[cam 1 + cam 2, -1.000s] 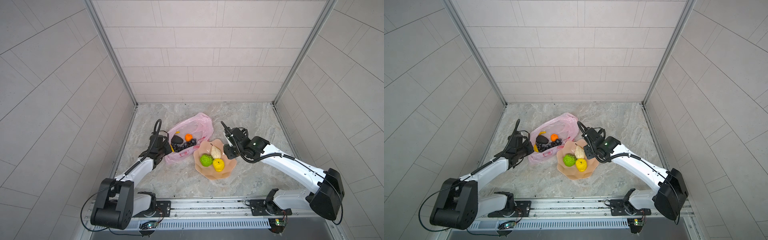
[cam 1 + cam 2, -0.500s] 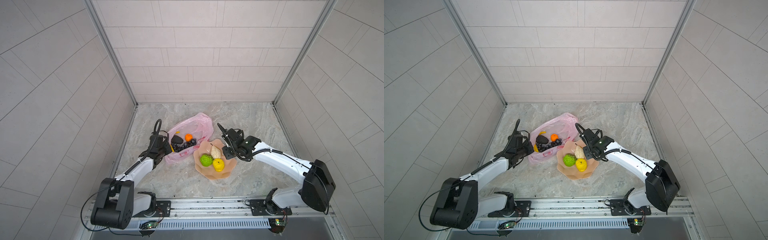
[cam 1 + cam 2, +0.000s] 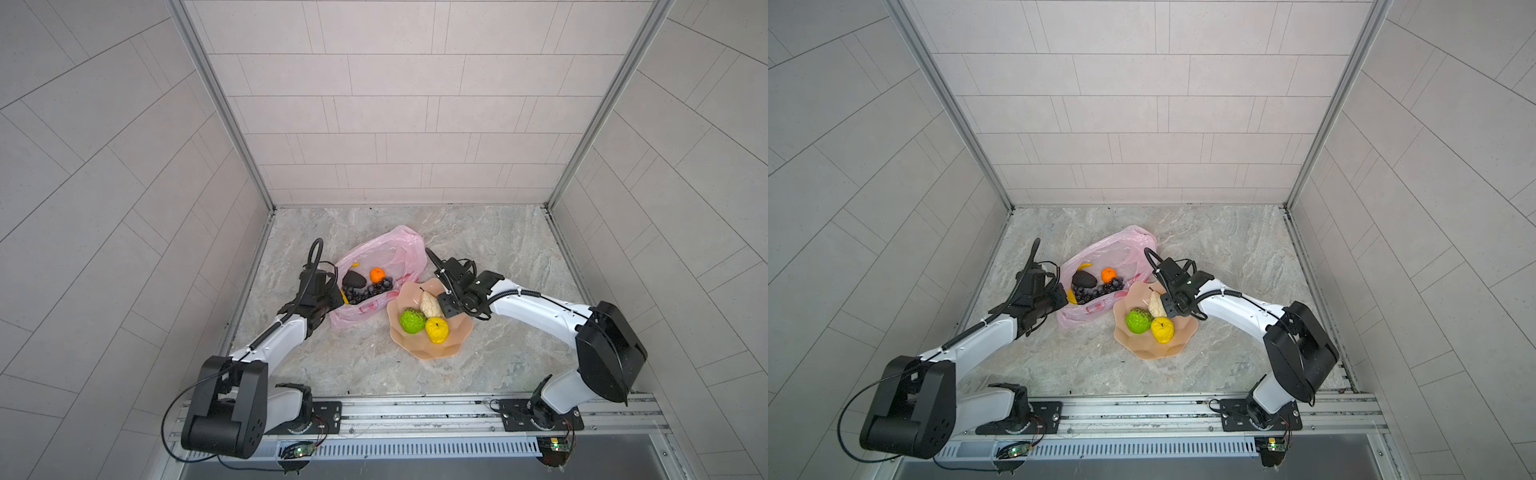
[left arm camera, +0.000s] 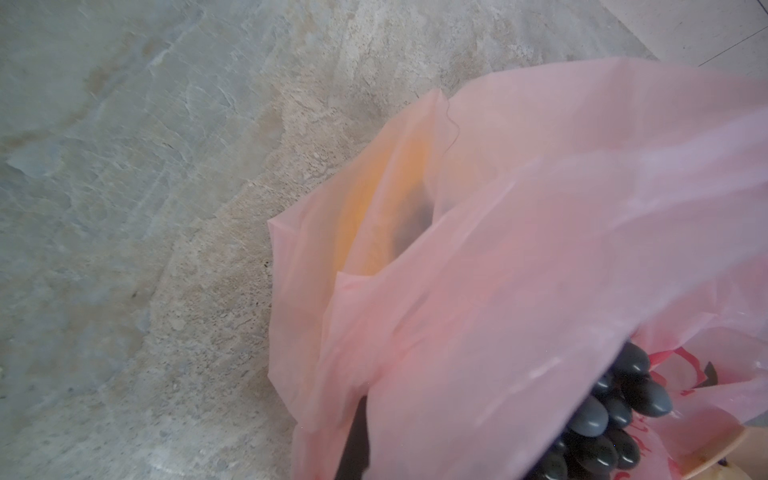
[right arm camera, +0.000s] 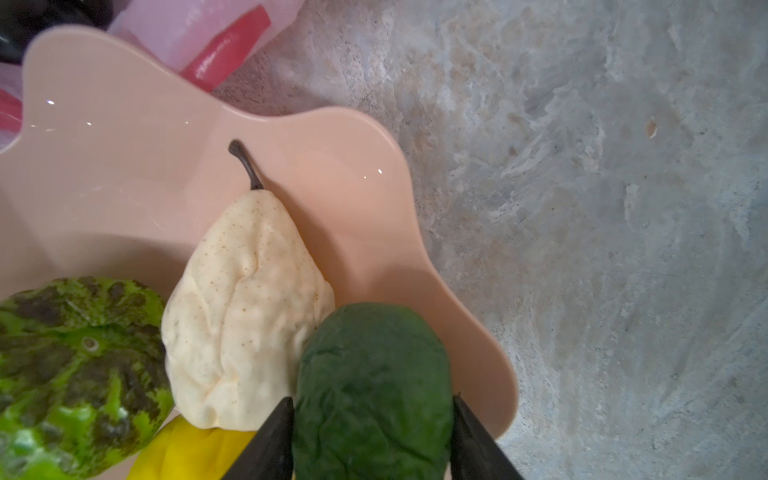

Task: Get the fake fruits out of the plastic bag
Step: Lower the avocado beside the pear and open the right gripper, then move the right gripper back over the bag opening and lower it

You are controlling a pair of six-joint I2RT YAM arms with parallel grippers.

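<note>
The thin translucent pink plastic bag lies left of centre on the grey marbled bench. Its near right edge meets the far rim of the peach scalloped bowl. Bare bench lies open to the right and far side, with only a narrow strip on the left before the pale tiled walls. The left pincer is clenched on the bag's near left rim. In both top views a small orange, dark avocado, dark purple grape bunch and yellow banana sit in the bag. A cream pear, bumpy green fruit and yellow lemon-like fruit lie in the bowl. Only the right wrist view shows the right pincer grasping a dark green wrinkled fruit over the bowl, beside the pear.
</note>
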